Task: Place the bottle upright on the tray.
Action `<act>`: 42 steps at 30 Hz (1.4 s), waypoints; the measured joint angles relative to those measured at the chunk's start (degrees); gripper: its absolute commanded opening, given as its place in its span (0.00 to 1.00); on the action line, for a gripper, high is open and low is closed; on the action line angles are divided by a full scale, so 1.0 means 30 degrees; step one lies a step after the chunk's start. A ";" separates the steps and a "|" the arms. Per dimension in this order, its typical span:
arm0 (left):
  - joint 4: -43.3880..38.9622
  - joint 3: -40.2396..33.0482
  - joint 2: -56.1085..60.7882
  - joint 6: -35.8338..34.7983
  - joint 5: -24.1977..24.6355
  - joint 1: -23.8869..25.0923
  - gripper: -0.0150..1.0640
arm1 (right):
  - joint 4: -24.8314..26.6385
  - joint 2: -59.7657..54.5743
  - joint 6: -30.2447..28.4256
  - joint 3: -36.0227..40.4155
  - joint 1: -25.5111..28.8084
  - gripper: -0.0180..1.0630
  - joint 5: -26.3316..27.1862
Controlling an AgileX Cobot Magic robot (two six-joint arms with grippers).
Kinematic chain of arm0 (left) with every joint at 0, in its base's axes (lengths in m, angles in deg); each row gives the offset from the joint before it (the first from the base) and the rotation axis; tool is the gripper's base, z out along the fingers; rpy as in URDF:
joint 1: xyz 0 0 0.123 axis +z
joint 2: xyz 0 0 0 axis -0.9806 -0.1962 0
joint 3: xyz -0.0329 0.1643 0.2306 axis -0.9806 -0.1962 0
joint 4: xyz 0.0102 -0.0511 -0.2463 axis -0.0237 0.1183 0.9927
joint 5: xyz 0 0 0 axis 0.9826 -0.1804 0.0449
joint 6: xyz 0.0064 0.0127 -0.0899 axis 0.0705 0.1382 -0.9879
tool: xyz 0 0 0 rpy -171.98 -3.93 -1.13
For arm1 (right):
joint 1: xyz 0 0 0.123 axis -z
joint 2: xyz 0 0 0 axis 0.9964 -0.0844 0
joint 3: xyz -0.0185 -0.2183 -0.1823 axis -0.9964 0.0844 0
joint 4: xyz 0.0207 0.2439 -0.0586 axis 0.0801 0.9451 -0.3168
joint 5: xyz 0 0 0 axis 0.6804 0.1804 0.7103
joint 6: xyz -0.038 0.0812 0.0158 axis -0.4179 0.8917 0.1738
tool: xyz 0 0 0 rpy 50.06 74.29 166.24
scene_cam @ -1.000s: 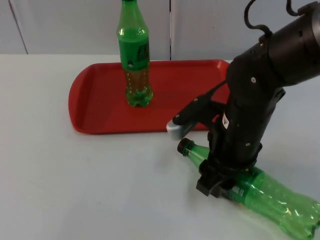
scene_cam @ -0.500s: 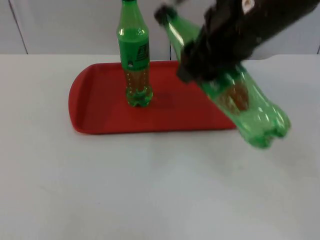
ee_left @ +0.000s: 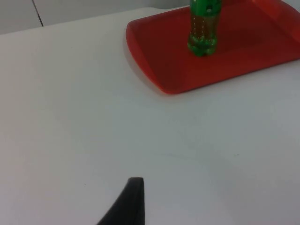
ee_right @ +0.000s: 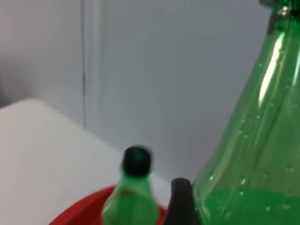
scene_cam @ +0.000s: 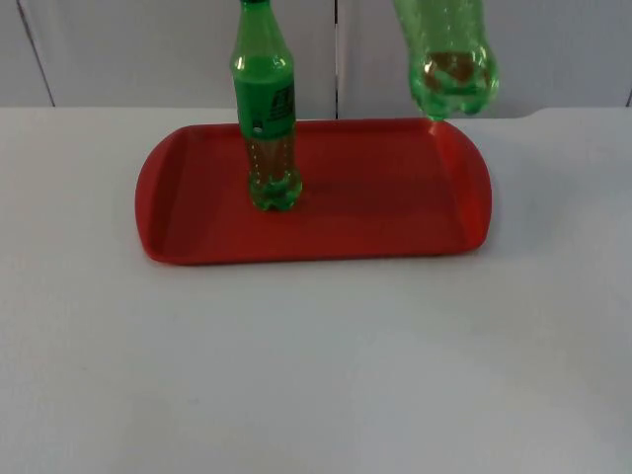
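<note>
Here, the top view shows a red tray point(scene_cam: 395, 212) lying on the white table point(scene_cam: 296, 375) near the grey wall point(scene_cam: 128, 49). A green bottle point(scene_cam: 265, 109) stands upright on the tray's left half, its base touching the red floor. A second green bottle point(scene_cam: 451, 59) hangs in the air above the tray's far right corner, base downward and clear of the tray; its upper part runs out of frame, so whatever carries it cannot be seen there.

The right wrist view supplies what that one lacks: the raised bottle's point(ee_right: 253, 140) shoulder and neck rise close beside a black fingertip point(ee_right: 180, 201) of the right gripper, with the standing bottle's dark cap point(ee_right: 136, 161) and a bit of tray rim point(ee_right: 89, 211) beyond. That gripper is pinching the bottle.

The left wrist view looks across bare table toward the tray point(ee_left: 159, 56) and the standing bottle's lower part point(ee_left: 203, 28); the left gripper's fingertip point(ee_left: 129, 204) waits well apart from both, and its spread cannot be told.
</note>
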 measured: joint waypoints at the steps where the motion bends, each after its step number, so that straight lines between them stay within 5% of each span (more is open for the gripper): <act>1: 0.0000 0.0000 0.0000 0.0000 0.0000 0.0000 0.99 | 0.0000 0.0000 0.0000 0.0000 0.0000 0.02 0.0000; 10: 0.0000 0.0000 0.0000 0.0000 0.0000 0.0000 0.99 | 0.1125 -0.2772 0.0570 0.0000 0.1712 0.02 0.4353; 15: 0.0000 0.0000 0.0000 0.0000 0.0000 0.0000 0.99 | 0.1933 -0.4886 0.0124 0.0000 0.1712 0.02 0.9765; 19: 0.0000 0.0000 0.0000 0.0000 0.0000 0.0000 0.99 | 0.2064 -0.6121 -0.0982 0.0000 0.1712 0.02 1.1804; 26: 0.0000 0.0000 0.0000 0.0000 0.0000 0.0000 0.99 | 0.2173 -0.8189 -0.1763 -0.1115 0.1712 0.02 1.2664; 42: 0.0000 0.0000 0.0000 0.0000 0.0000 0.0000 0.99 | 0.2369 -1.3964 -0.1869 -0.8063 0.2334 0.02 1.3115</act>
